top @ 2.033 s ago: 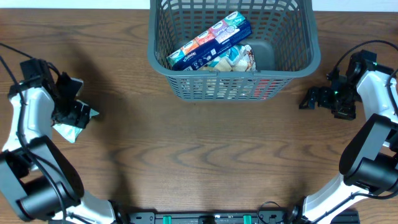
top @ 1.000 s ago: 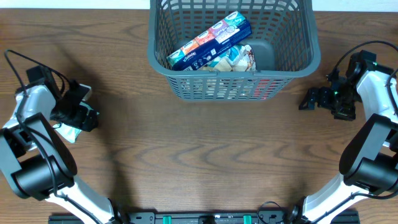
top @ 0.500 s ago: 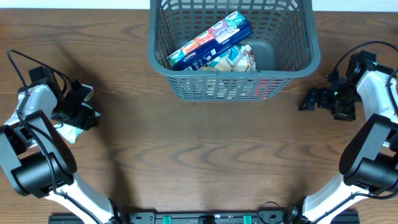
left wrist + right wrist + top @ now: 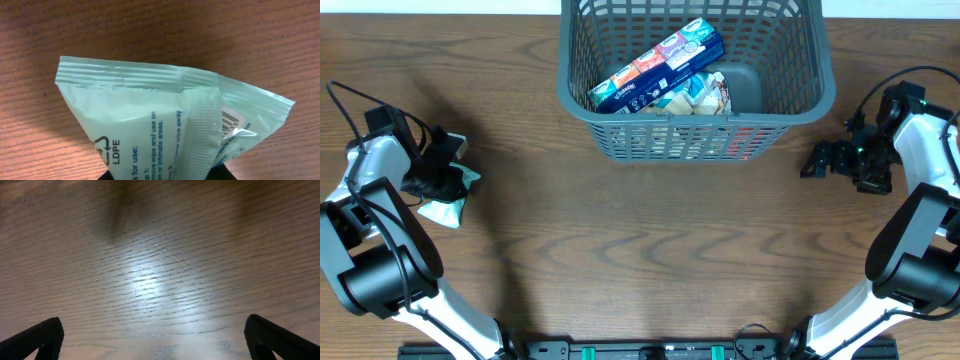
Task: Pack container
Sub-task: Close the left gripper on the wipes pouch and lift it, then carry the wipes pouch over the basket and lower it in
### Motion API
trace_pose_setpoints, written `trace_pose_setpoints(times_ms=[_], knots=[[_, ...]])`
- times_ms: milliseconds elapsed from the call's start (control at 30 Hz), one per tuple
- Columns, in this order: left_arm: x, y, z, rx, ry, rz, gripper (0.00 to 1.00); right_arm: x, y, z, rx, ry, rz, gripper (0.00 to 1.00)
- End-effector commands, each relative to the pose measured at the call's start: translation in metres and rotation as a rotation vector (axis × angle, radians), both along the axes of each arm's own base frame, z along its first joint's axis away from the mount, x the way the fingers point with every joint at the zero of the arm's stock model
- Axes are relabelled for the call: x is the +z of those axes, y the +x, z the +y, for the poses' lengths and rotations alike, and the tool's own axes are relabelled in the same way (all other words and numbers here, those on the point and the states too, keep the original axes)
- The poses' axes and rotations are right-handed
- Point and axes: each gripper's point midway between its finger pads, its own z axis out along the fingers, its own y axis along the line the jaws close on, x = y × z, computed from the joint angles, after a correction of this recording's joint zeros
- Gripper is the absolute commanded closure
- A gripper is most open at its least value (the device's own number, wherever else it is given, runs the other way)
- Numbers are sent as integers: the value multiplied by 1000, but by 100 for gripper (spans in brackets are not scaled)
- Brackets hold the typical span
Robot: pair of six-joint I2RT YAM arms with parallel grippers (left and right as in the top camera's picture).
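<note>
The container (image 4: 692, 140), a dark grey lattice basket, stands at the top centre and holds a blue box (image 4: 660, 65) over some pale packets. A pale green wipes packet (image 4: 445, 208) lies at the table's left edge. My left gripper (image 4: 448, 178) is shut on its upper end. In the left wrist view the packet (image 4: 150, 125) fills the lower middle of the frame and narrows down between the dark fingers, where my left gripper (image 4: 162, 176) pinches it. My right gripper (image 4: 817, 160) rests open to the right of the basket. In its wrist view my right gripper (image 4: 152, 340) shows only bare wood between wide-spread fingertips (image 4: 40, 337).
Brown wooden table (image 4: 650, 250) all round. A cable (image 4: 360, 95) loops over the left arm. A red label (image 4: 748, 138) shows through the basket's front wall.
My left gripper has closed onto the green packet, which has shifted a little to the right under it. The right arm and the basket have not moved.
</note>
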Motion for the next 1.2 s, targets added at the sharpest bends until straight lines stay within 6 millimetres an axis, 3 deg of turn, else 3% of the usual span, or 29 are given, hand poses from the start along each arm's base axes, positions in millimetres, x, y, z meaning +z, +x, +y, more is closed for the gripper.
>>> trace_pose_setpoints(times_ms=[0, 100, 267, 400, 600, 767, 900, 1033, 1167], knots=[[-3, 5, -15, 47, -88, -15, 85, 0, -1, 0, -12, 7, -1, 1], [9, 13, -15, 93, -81, -43, 88, 0, -1, 0, -12, 7, -1, 1], [47, 29, -26, 68, -48, -136, 87, 0, -1, 0, -11, 6, 0, 1], [96, 47, -44, 58, -16, -257, 87, 0, -1, 0, -11, 6, -1, 1], [195, 73, -78, 164, -44, -498, 87, 0, -1, 0, -12, 7, -1, 1], [289, 87, -124, 57, -65, -724, 87, 0, -1, 0, -12, 7, 0, 1], [348, 93, -164, -18, -108, -856, 88, 0, -1, 0, -12, 7, 0, 1], [397, 96, -203, -111, -151, -987, 88, 0, -1, 0, -4, 6, -1, 1], [427, 97, -243, -213, -194, -1104, 90, 0, 0, -1, -3, 2, -2, 1]])
